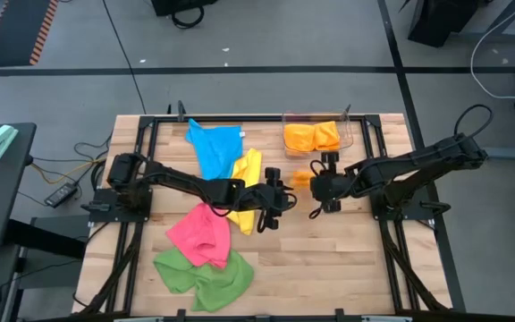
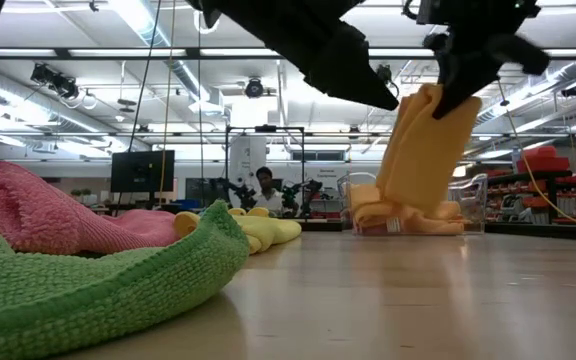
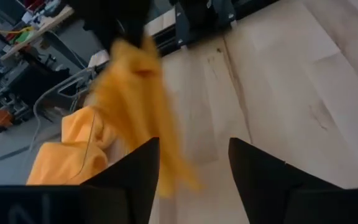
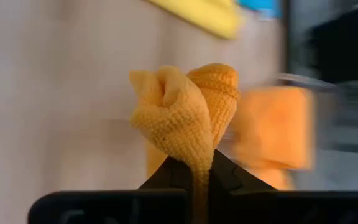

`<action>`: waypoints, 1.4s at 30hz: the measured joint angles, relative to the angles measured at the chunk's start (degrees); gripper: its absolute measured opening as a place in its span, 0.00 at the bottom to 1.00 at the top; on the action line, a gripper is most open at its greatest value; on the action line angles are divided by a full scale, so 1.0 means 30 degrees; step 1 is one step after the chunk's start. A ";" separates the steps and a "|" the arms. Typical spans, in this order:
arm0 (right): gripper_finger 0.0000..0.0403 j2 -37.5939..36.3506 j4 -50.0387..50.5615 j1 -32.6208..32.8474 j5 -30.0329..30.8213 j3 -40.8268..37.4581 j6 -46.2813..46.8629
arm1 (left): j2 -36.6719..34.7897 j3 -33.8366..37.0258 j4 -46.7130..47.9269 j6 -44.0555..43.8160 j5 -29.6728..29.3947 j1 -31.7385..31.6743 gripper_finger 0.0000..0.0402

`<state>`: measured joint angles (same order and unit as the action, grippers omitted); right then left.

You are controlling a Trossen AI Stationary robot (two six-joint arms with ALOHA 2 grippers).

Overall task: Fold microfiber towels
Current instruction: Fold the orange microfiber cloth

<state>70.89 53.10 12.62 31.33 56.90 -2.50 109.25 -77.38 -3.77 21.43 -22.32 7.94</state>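
My right gripper [image 1: 315,184] is shut on an orange towel [image 2: 420,150], which hangs above the middle of the table. My left gripper [image 3: 194,167] stands open just to the towel's left, its fingers apart and nothing between them; the towel [image 3: 138,99] hangs a little ahead of it. Other towels lie on the wood: blue [image 1: 215,148] at the far side, yellow [image 1: 249,177] beside it, pink [image 1: 200,234] and green [image 1: 206,274] toward the near left. More orange cloth [image 1: 313,136] lies in a clear bin [image 1: 350,134] at the far edge. My right gripper pinches a bunched fold of the orange towel [image 4: 194,140] between its two fingers; several layers stick out past the fingertips. The fingers come from above, slanting down. The towel hangs slack below them [image 2: 408,185]; whether its lower end touches the table I cannot tell.
Black rails [image 1: 150,134] frame the wooden table. Bare wood [image 1: 338,259] lies at the near right. A person [image 2: 265,185] sits far off in the room behind the table.
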 joint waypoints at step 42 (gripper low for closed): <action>0.04 0.5739 -0.3994 0.2856 -0.8892 -0.0605 0.4444 | 0.3945 -0.0004 -0.2336 -1.0767 0.1869 0.1484 0.39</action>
<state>88.11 41.12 21.19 4.66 55.09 10.83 121.09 -77.40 -10.78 -10.87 -16.72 12.40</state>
